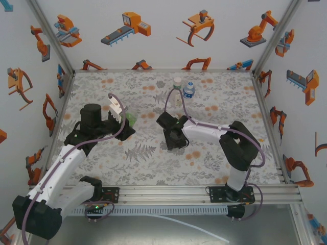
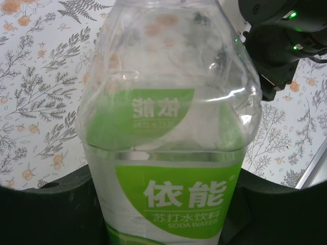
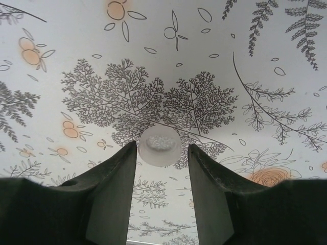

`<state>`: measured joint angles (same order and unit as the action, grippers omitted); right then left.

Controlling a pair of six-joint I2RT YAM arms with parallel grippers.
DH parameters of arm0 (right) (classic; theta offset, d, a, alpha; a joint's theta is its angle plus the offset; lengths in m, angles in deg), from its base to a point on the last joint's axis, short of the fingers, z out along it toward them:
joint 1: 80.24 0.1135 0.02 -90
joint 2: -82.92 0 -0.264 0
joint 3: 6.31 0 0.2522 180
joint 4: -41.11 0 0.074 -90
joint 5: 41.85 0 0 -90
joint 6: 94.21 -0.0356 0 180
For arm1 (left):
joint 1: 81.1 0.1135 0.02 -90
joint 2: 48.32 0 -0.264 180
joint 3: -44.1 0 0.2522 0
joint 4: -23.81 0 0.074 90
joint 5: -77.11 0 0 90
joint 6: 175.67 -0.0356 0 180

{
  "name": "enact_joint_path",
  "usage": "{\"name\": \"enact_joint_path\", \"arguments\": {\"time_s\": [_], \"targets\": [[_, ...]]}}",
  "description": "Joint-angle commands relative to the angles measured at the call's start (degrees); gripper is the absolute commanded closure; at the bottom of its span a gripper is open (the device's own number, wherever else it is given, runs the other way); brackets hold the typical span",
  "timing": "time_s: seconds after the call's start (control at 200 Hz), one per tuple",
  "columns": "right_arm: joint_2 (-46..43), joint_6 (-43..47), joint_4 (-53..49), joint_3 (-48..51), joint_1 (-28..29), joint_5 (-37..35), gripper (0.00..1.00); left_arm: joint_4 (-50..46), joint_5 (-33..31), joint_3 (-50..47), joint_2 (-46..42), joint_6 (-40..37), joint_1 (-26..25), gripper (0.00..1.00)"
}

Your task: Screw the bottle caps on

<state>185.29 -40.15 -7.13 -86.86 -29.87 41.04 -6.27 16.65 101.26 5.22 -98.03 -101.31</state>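
Observation:
A clear bottle with a green-and-white label sits between the dark jaws of my left gripper, which is shut on its lower body. From above, that bottle is at the left gripper, left of the table's middle. My right gripper points down at the cloth and is open. A whitish round bottle cap lies flat on the table between its fingertips, close to the left one. In the top view the right gripper is near the table's middle.
Two other bottles stand upright at the back of the table, a clear one and one with a blue label. The floral cloth covers the table, and metal rails run along the near edge.

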Motion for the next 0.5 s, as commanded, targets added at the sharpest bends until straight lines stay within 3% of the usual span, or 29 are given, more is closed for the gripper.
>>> {"name": "enact_joint_path", "arguments": {"time_s": [0.0,0.496], "targets": [[-1.9,0.2,0.0,-0.6,-0.2,-0.4,0.57,0.0,0.2,2.1,0.2,-0.8,0.2,0.96],[-1.6,-1.1,1.1,0.8,-0.3,1.1,0.57,-0.3,0.1,2.1,0.3,-0.9,0.2,0.96]]}}
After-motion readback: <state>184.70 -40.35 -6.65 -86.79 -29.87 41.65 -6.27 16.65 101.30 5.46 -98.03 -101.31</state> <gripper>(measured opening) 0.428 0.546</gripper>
